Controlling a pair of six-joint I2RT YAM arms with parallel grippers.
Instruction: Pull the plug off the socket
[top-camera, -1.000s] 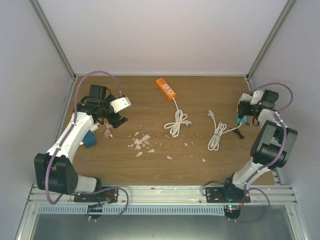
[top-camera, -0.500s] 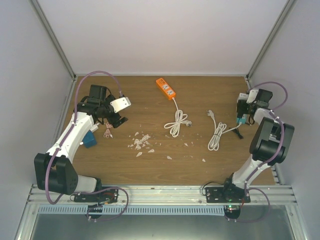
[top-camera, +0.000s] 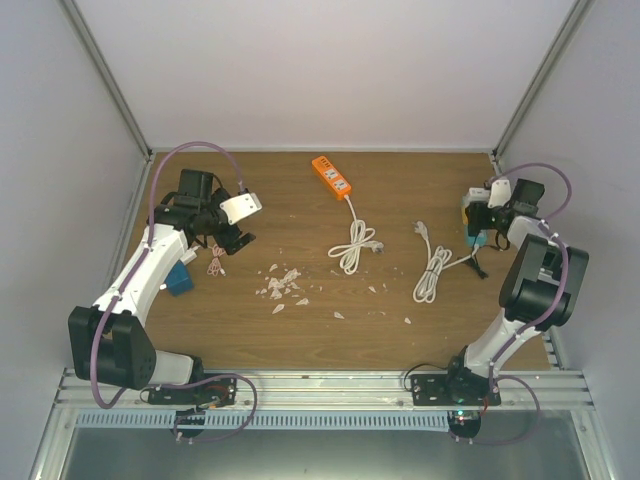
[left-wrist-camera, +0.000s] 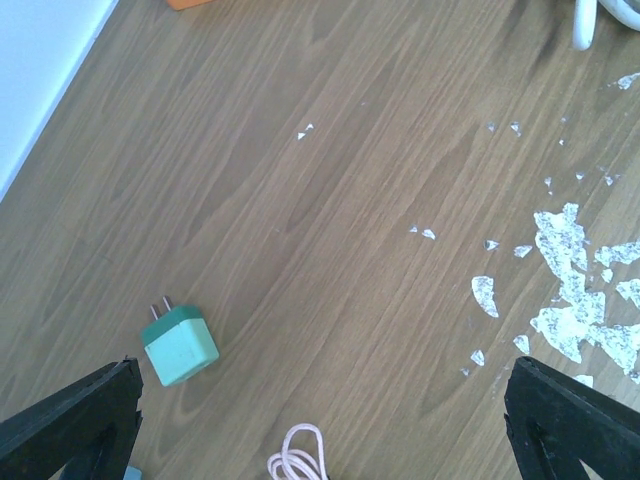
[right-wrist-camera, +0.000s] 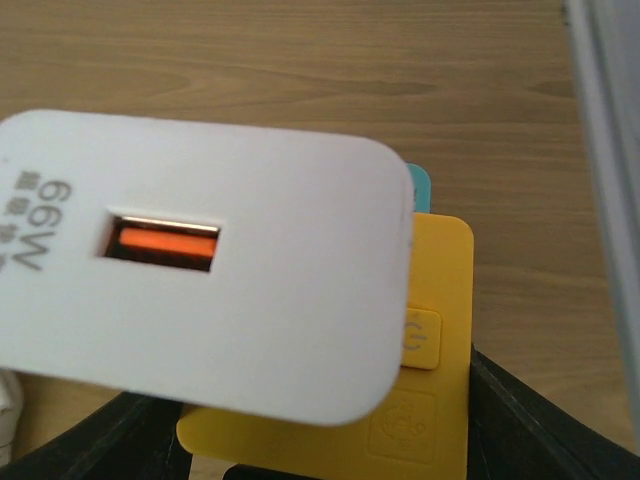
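Since the white USB charger plug (right-wrist-camera: 200, 270) looks light, rigid and smooth-shelled, and appears seated in the yellow socket (right-wrist-camera: 430, 350) at the tabletop's (top-camera: 400, 180) far right, its flat sides probably offer the surest hold. The right end effector (right-wrist-camera: 320, 445) is clamping the yellow socket. The left end effector (left-wrist-camera: 320, 400) hangs released.

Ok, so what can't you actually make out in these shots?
Right wrist: the charger covers most of the yellow socket, hiding its pins and whether they are seated; its print runs off the left edge.
Top view: the right gripper is too small to show how its jaws hold the socket.
Left wrist: the pink cable is cut by the bottom edge.
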